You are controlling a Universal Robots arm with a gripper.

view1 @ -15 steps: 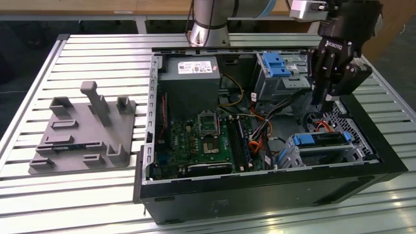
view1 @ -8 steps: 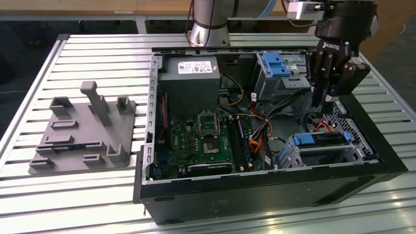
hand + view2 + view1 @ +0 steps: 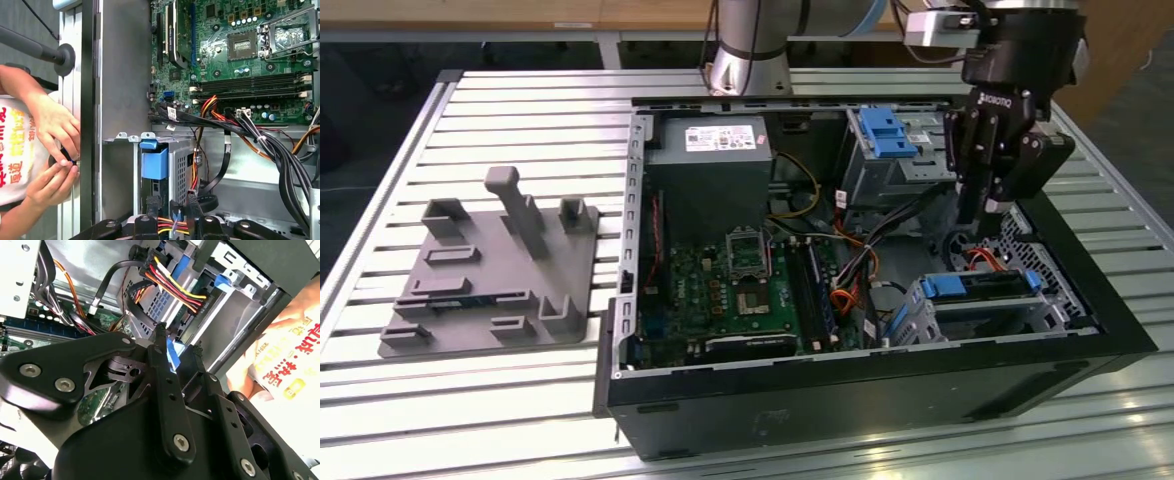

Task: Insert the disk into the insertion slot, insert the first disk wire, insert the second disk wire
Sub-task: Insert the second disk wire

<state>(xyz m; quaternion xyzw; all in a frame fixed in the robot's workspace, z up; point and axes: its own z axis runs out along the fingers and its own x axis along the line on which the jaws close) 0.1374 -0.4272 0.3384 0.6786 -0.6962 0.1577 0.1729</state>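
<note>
Gripper (image 3: 983,222) hangs just above the disk (image 3: 981,287), which I see seated in the insertion slot (image 3: 1034,318) at the case's corner on the exterior view's right; spread or pinching, I cannot tell.

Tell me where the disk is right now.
In the exterior view the disk sits in the insertion slot, toward the exterior view's right inside the computer case, directly below the gripper.
</note>
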